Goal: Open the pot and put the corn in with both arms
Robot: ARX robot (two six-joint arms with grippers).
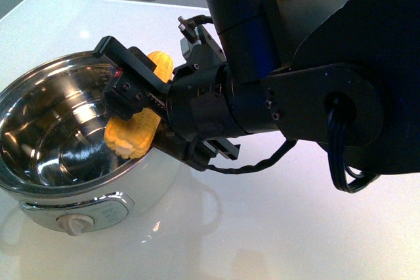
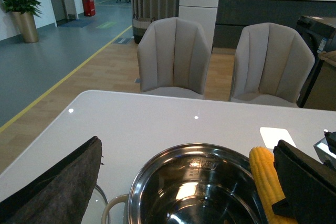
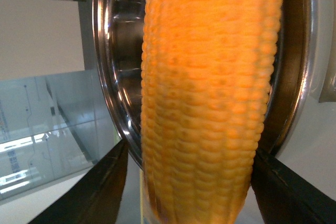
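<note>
The pot [image 1: 39, 75] stands open at the left, its steel inside empty and its dial knob [image 1: 75, 223] facing me. My right gripper [image 1: 134, 106] is opening around the corn [image 1: 136, 137], which is tilted over the pot's right rim. In the right wrist view the corn [image 3: 205, 103] fills the frame between both fingers [image 3: 89, 192], with the pot rim [image 3: 107, 77] behind. The left wrist view shows the pot [image 2: 137, 182], the corn [image 2: 265, 179] and both padded fingers [image 2: 63, 182] of my open, empty left gripper. The left arm is out of the front view.
A curved glass edge [image 2: 98, 199], perhaps the lid, lies beside the pot's loop handle [image 2: 113, 208]. The white table [image 1: 275, 227] spreads to the right of the pot. Two grey chairs [image 2: 173, 56] stand behind the table's far edge.
</note>
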